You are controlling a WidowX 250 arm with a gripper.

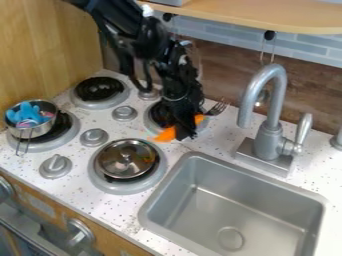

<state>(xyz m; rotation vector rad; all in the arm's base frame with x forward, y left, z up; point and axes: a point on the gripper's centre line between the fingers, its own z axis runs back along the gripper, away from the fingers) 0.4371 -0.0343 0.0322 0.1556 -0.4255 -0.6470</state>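
Observation:
The black gripper hangs low over the back right burner, just behind the sink's upper left corner. An orange object shows on both sides of it, its middle hidden behind or between the gripper's parts; whether it is held cannot be told. A metal fork points up and right beside the gripper, its lower end hidden. A silver lid with a knob covers the front right burner. At the left, a small metal pot holds a blue toy and pink pieces.
The steel sink lies at the lower right, with a grey faucet behind it. Stove knobs stand between the burners. A black coil burner is at the back left, near the wooden side wall. A shelf overhangs the back.

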